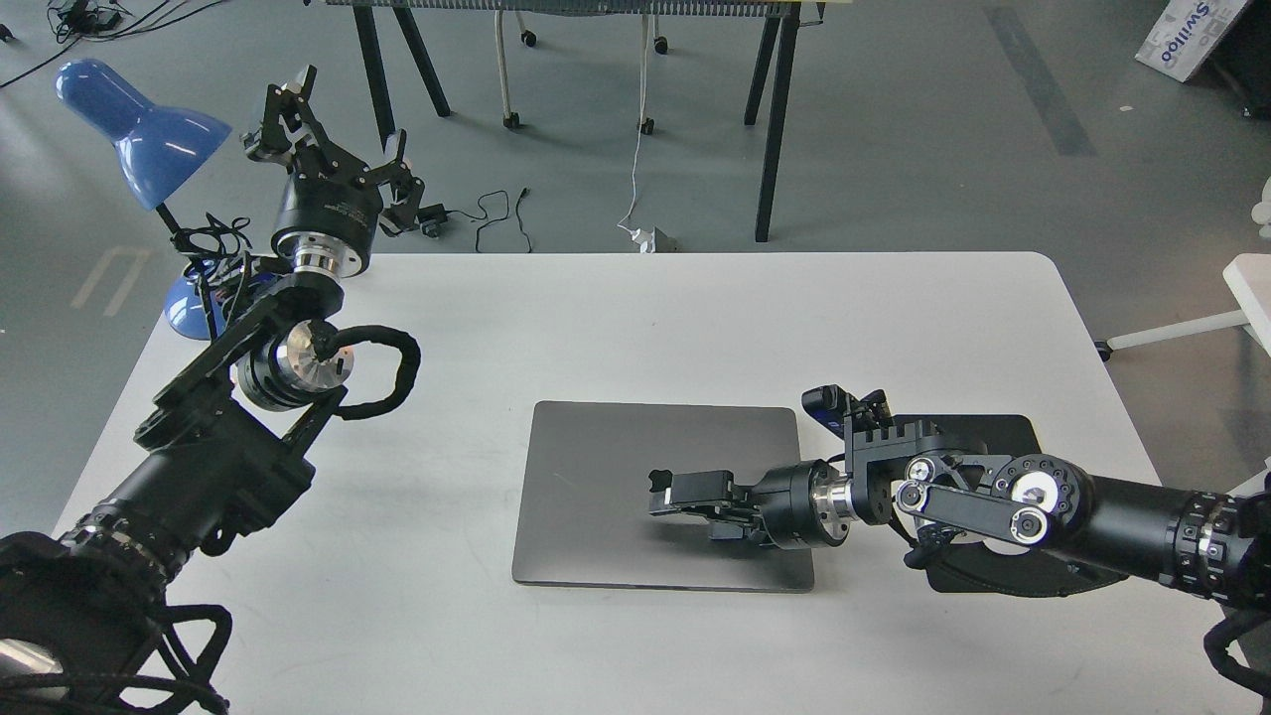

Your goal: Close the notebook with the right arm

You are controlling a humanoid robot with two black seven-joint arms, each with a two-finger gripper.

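With its lid already down, lay flat near the middle of the white table (695, 318): the space-grey notebook (596, 467), edges roughly square to the table's front edge. Reached in from the right, low over the lid: the right arm (993, 501), stretched almost level, its silver wrist ring just past the notebook's right edge. Sat over the right half of the lid, pointing left: the right gripper (663, 494), fingers drawn close together with a white tip showing; could not tell whether touching the metal or just above it, nor whether fully closed. Partly hidden under that arm, just right of the notebook: the black mouse pad (1003, 432). Stood raised at the table's far left corner: the left arm (228, 397), well apart from the notebook. Spread open and empty, pointing up and away: the left gripper (333, 134). Just beside it, at the corner: the blue desk lamp (139, 129).
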